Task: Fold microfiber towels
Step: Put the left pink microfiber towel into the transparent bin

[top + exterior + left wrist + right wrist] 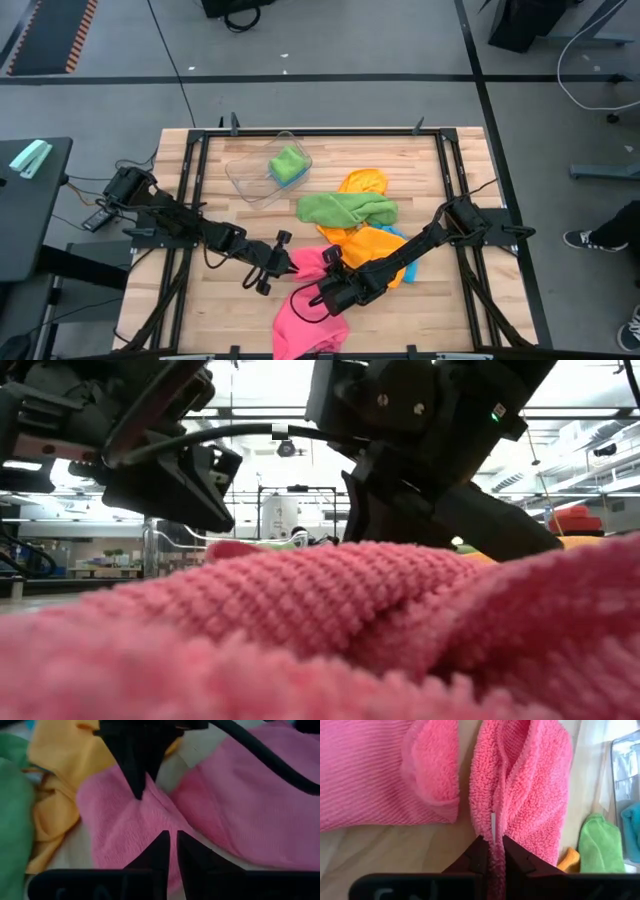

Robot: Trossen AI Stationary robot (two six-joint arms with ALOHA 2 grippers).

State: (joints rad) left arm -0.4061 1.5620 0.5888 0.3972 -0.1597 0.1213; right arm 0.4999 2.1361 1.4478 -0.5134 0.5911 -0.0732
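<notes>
So you're working the crumpled bright pink microfiber towel (305, 305) at the near edge of the wooden slatted table (200, 290), and it's lying with its long axis running from that near edge up and away toward the middle, rumpled and bunched in a ridge at the far end. Both arms are meeting right at that far end. Your right gripper (492, 845) is pinching a raised fold of the pink pile between nearly closed fingers, and it's sitting a touch nearer the towel's middle. Your left gripper (172, 842) is coming in from the other side with its fingers almost together over the same cloth, and I'm reading that as not yet a grip on the pink. So the two grippers are sitting just beside each other at one ridge, not at opposite corners, which is the thing I'd be watching: pulling apart along the short axis looks like the way to spread it flat. Farther back, the orange towel (370, 245) and the long green towel (345, 208) are piling up mid-table, and beyond them a clear plastic tub (262, 170) is holding a small folded green cloth (287, 163).
</notes>
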